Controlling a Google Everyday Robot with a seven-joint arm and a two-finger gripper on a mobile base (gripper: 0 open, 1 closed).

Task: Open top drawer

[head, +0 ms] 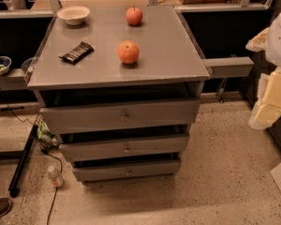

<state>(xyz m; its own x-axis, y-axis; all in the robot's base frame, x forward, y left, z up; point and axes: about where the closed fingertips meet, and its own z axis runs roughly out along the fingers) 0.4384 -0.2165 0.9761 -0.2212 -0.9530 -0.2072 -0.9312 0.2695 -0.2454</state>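
Subject unit: a grey, square-topped cabinet (pixel 168 55) with three grey drawers stacked in its front, standing on a speckled pale floor (pixel 225 172).

The top drawer (pixel 84 118), the widest of the three with a flat grey front panel, sits directly under the cabinet top. Its small round centre knob (pixel 124 116) faces the camera. A dark gap shows between the upper edge of the panel and the underside of the top. Whether the drawer is fully home or slightly drawn cannot be told. The middle grey drawer (pixel 93 149) and the bottom grey drawer (pixel 98 171) lie below it, each with a dark strip above its panel.

On the cabinet top:
- a shallow beige bowl (pixel 73 14) near the rear left corner
- a red apple (pixel 134 16) at the rear centre
- an orange nearer the front, well apart from the apple
- a dark wrapped snack bar (pixel 77 52) to the left of the orange, lying at an angle

The robot's pale cream-and-white gripper (pixel 271 95) is at the right edge of the view, well apart from the cabinet and touching nothing on it. It is open.

On the floor at the left: a small clear bottle (pixel 55 176) beside a black cable (pixel 54 198), and a black pole (pixel 21 165) lying slantwise.
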